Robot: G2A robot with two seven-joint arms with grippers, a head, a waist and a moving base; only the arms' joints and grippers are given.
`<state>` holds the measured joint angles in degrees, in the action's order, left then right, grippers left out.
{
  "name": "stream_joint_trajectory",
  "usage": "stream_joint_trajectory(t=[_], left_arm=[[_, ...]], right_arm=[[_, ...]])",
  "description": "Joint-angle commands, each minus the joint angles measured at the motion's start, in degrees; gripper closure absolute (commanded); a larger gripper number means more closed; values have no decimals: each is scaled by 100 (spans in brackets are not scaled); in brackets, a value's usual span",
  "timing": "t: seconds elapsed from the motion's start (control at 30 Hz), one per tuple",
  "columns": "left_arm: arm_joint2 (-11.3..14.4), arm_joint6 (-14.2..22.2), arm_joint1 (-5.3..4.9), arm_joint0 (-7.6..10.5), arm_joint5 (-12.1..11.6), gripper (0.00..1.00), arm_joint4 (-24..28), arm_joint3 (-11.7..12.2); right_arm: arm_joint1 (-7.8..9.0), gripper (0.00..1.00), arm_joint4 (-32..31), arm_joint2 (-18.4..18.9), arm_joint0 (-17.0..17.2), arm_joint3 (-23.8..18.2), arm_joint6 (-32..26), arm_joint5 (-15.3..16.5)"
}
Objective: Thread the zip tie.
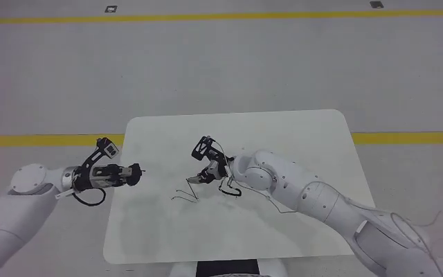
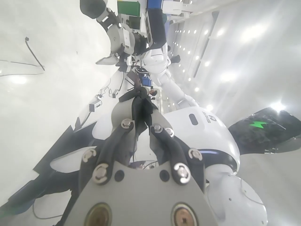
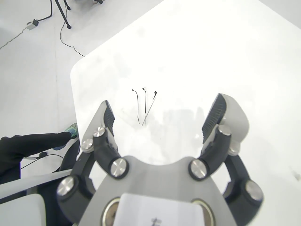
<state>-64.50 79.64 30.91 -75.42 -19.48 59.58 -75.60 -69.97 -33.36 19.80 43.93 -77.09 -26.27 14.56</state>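
two claws: right claw [image 3: 162, 101] wide, empty, near zip ties [image 3: 145, 104]; left claw [image 2: 141, 105] closed

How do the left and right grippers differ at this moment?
The right gripper is wide open; the left gripper is shut. The right gripper is beside the zip ties; the left gripper is near the edge of the table, apart from them. Both are over the table.
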Motion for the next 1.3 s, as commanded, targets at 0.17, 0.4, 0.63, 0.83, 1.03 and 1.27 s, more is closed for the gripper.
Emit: stream_joint_trajectory(t=[0.17,0.4,0.63,0.83,1.03,1.27], left_arm=[[-124,0,6,-63,0,100,-21,-30],[-124,0,6,-63,0,100,-21,-30],[-124,0,6,-63,0,100,-21,-30],[-124,0,6,-63,0,100,-21,-30],[-124,0,6,-63,0,100,-21,-30],[-124,0,6,-63,0,100,-21,-30]], right_arm=[[-93,0,-153,-125,-42,-250,-758,72],[-622,0,353,-394,-431,-194,-2239,-515],[-1103,0,669,-520,-628,217,-2601,-1142],[-1103,0,669,-520,-628,217,-2601,-1142],[-1144,0,575,-533,-552,134,-2706,-1181],[-1469,0,597,-635,-619,152,-3262,-1677]])
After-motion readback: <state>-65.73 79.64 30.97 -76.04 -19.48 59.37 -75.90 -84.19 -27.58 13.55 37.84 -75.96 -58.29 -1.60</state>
